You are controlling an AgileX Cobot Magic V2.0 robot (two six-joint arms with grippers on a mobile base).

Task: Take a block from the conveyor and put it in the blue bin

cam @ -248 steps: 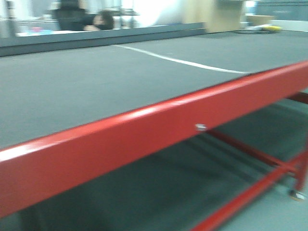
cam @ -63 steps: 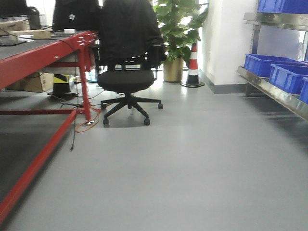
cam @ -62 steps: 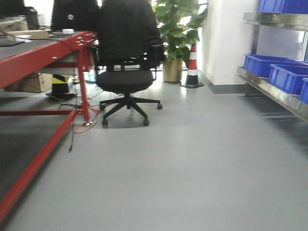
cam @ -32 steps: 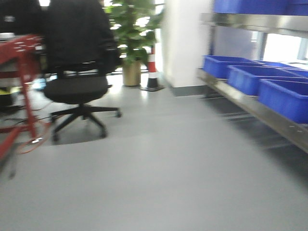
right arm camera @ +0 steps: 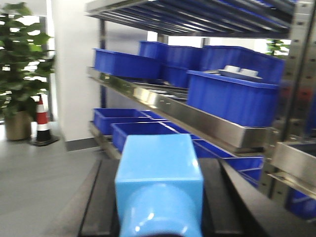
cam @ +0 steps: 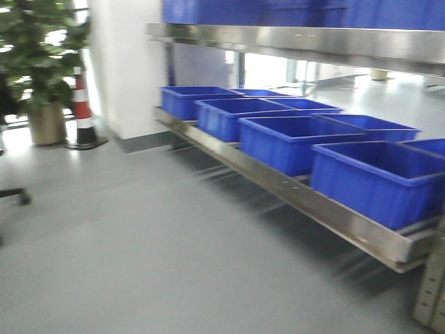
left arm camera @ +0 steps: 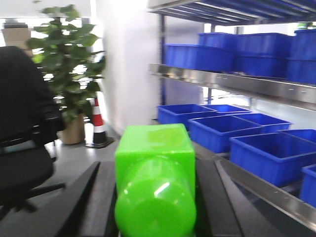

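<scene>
Grey floor (cam: 139, 250) runs up to a steel shelf rack (cam: 278, 188) along the right of the front view.

The left gripper (left arm camera: 154, 170) is clamped on a green block (left arm camera: 155, 197), with a dark finger against each side of it. The right gripper (right arm camera: 159, 168) grips a blue block (right arm camera: 159, 192) the same way. Both blocks are held up in the air, facing the rack.

Beyond the blocks, a row of blue bins (cam: 292, 142) stands on the lowest shelf, one just beside the next. What shows of their insides is plain blue wall. More blue bins (right arm camera: 232, 96) sit on the shelf above, and something pale and flat (right arm camera: 237, 72) lies on top of one. I cannot tell what it is.

Further left stand a white pillar (cam: 125, 69), a striped traffic cone (cam: 83, 111) and a potted plant (cam: 38, 56). A black office chair (left arm camera: 22, 128) fills the left of the left wrist view.

Earlier the conveyor and its red frame filled the front view. A second ago the chair sat in the left part of it, with the bins at the right edge. Now the bins take up the right half, and only a chair foot (cam: 15, 195) remains at the left edge.
</scene>
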